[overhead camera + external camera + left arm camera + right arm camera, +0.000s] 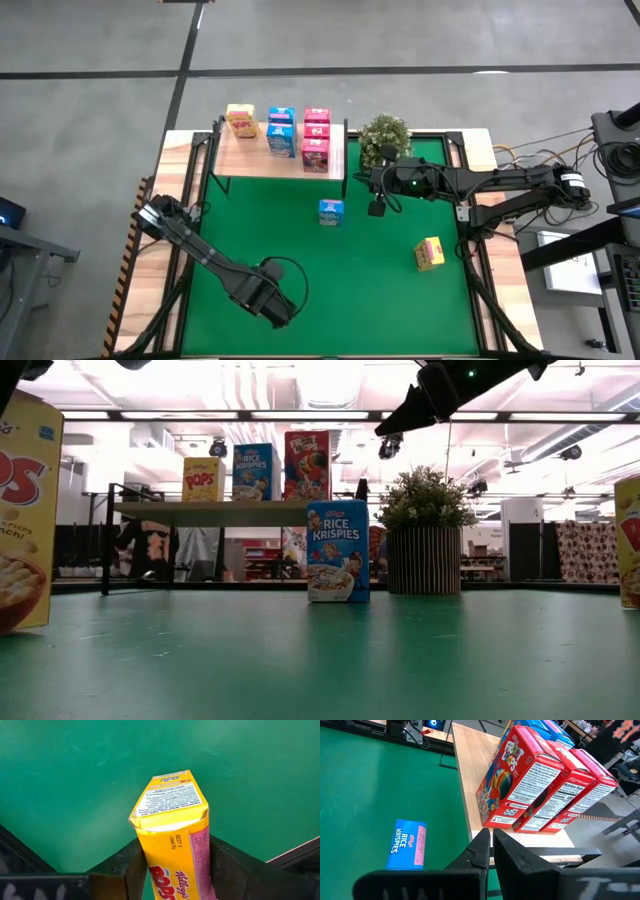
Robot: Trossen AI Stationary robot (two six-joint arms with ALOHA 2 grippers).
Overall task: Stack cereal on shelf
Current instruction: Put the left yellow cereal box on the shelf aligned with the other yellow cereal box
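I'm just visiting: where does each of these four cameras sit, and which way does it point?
High view: overhead, looking straight down at the green mat, the shelf and both arms.
Low view: at mat level, facing the Rice Krispies box and potted plant; an arm hangs in from above.
Left wrist view: on the left arm, looking past the left gripper, which grips a yellow Pops box.
Right wrist view: on the right arm, past the shut right gripper, towards three Froot Loops boxes.
Shared: the Rice Krispies box on the mat shows in the high, low and right wrist views.
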